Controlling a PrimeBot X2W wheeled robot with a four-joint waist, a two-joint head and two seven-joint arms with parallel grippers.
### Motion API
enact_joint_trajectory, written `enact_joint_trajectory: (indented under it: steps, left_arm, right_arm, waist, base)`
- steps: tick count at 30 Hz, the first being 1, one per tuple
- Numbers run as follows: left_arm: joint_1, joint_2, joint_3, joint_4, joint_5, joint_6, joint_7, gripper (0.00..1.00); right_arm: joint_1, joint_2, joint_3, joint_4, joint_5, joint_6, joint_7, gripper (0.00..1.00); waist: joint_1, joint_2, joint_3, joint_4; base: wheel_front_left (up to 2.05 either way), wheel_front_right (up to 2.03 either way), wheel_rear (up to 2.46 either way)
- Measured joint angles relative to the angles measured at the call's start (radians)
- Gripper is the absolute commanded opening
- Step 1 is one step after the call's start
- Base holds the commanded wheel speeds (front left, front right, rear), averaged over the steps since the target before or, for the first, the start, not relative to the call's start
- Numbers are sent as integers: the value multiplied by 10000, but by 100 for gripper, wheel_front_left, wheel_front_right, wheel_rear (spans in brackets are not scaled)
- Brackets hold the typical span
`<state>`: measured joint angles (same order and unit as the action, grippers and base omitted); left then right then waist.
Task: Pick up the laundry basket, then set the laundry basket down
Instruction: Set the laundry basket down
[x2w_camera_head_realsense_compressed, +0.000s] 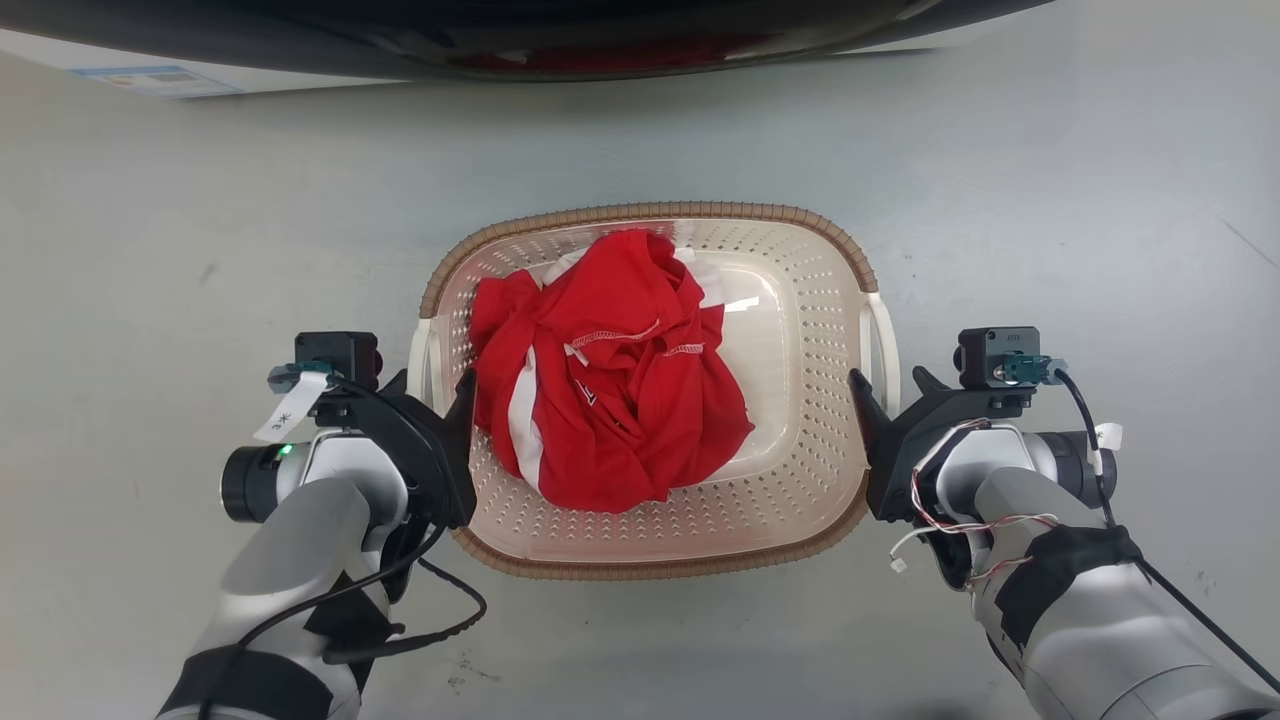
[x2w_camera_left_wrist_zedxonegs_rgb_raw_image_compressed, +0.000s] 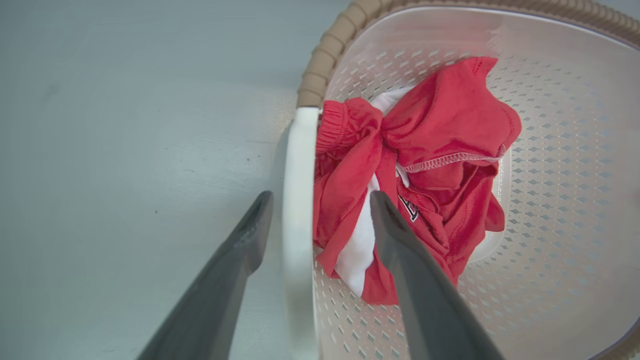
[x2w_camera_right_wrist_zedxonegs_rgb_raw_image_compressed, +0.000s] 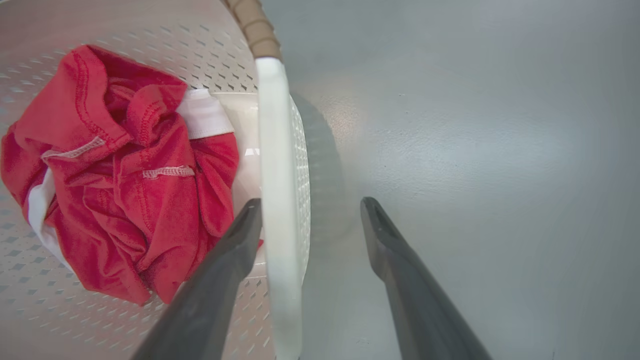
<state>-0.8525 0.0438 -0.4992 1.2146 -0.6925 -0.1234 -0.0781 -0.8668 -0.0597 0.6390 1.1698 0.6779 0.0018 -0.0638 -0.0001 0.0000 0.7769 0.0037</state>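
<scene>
The laundry basket is set on the grey floor with its long axis laid left to right and its mouth turned upward. Its end handles are straddled, ungripped, by the wide-spread left gripper and right gripper.

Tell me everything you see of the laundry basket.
The laundry basket is cream-white perforated plastic, rounded-rectangular, with a brown woven-look rim and white side handles. It sits upright, apparently on the grey floor, holding a crumpled red-and-white garment. The open left tool and open right tool each straddle a handle, one finger inside, one outside.
</scene>
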Motion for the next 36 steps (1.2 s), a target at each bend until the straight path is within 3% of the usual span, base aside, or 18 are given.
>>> enact_joint_trajectory:
  steps: [10, 24, 36]
  left_arm:
    - [129, -2, -6, 121, -100, -15, -138, 100]
    - [1124, 54, -144, -94, -117, -79, -1220, 100]
    - [2313, 303, -337, -1039, -100, -79, -1710, 100]
  right_arm:
    - [0, -61, 182, 253, -123, 351, -353, 100]
    - [891, -238, 153, 151, -236, 771, -1542, 100]
    - [2193, -366, 36, -608, -186, 819, -1854, 100]
  waist:
    - [0, 0, -503, 11]
    - [0, 0, -1943, -11]
    - [-1, -1, -3769, -11]
  base:
    - [0, 0, 0]
    - [0, 0, 0]
    - [0, 0, 0]
